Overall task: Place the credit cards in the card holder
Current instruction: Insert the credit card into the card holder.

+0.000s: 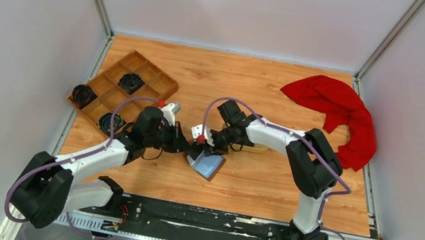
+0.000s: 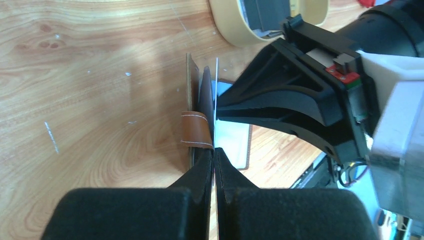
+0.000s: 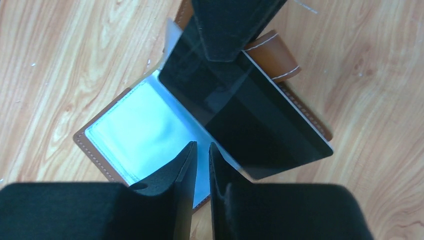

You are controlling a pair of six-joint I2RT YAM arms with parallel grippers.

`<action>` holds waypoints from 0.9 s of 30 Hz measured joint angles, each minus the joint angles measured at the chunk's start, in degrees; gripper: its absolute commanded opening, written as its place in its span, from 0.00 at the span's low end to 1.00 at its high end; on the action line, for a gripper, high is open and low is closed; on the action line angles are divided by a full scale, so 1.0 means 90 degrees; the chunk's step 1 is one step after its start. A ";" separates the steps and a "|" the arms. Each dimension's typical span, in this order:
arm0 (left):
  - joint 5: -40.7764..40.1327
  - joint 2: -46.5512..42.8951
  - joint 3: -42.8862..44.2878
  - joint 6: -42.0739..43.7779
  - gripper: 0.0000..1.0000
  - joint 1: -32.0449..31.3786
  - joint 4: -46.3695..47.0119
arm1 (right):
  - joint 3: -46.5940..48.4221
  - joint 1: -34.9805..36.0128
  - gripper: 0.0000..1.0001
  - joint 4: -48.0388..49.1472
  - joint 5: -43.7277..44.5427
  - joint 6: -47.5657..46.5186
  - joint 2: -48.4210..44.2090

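The brown card holder (image 1: 210, 166) lies open on the table, its pale pockets (image 3: 135, 132) facing up and its brown strap (image 2: 195, 129) at the side. My left gripper (image 2: 214, 152) is shut on a black credit card and lifts it on edge. My right gripper (image 3: 201, 147) hovers just above the holder, jaws a narrow gap apart with nothing between them. Dark cards (image 2: 265, 12) sit in the tan dish (image 2: 235, 27).
A wooden compartment tray (image 1: 124, 89) with black rolls stands at the back left. A red cloth (image 1: 341, 112) lies at the back right. The two grippers (image 1: 195, 146) are close together at the table's middle; the dish is just behind the right one.
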 measured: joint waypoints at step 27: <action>-0.0063 -0.1984 -0.0359 -0.0253 0.00 0.0668 -0.0634 | 0.1190 -0.0131 0.38 0.0294 -0.0835 0.2346 0.0865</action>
